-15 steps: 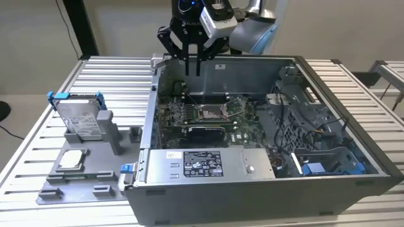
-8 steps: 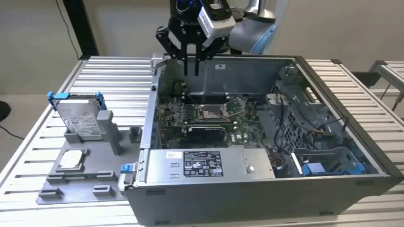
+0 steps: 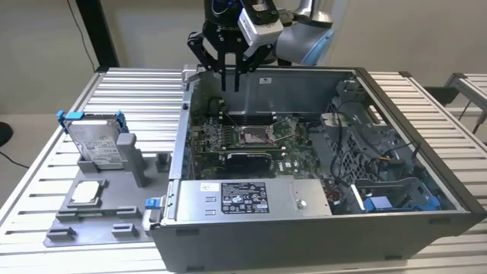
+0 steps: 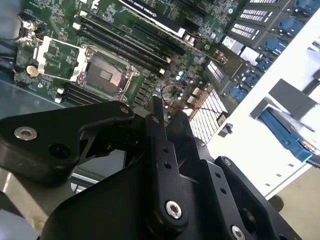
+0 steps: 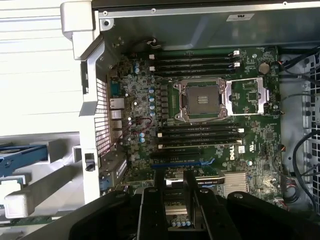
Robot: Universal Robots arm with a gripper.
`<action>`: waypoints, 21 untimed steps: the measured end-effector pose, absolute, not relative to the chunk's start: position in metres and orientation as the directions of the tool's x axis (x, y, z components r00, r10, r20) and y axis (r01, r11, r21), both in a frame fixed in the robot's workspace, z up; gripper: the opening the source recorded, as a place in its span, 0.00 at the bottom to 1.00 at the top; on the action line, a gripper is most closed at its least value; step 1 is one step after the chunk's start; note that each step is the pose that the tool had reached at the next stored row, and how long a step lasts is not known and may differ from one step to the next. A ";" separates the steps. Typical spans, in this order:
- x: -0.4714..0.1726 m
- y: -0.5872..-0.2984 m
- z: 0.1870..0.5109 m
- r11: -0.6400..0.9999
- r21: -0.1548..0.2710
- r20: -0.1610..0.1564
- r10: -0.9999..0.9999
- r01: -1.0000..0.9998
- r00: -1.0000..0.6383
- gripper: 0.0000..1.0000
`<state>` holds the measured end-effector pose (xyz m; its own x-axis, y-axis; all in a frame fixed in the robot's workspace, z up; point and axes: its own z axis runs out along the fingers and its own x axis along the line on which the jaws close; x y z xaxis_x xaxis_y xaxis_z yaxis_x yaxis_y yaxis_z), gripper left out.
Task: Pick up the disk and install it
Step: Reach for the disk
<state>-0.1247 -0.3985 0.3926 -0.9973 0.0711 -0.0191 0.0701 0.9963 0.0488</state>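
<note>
The disk (image 3: 99, 142) stands upright in a grey holder on the table at the exterior view's left, silver with a white label and a blue bracket at its top. Its blue bracket (image 4: 282, 132) also shows in the second wrist view, and again as the disk's bracket (image 5: 22, 155) in the first wrist view. My gripper (image 3: 230, 88) hangs over the back left corner of the open computer case (image 3: 175, 165), well apart from the disk. In both wrist views the gripper (image 5: 174, 175) (image 4: 165, 112) has a narrow gap between its fingers and holds nothing.
A small square CPU chip (image 3: 86, 192) lies on the grey fixture (image 3: 99, 225) in front of the disk. Inside the case are the motherboard with its socket (image 3: 255, 134), a grey power supply box (image 3: 251, 197), cables, and a blue-clipped bay (image 3: 396, 200) at the front right.
</note>
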 end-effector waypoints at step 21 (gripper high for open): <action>-0.133 -0.394 0.393 0.996 0.049 -0.019 0.071 0.070 -0.997 0.00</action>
<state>-0.1333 -0.3943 0.3927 -0.9973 0.0713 -0.0191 0.0703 0.9963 0.0487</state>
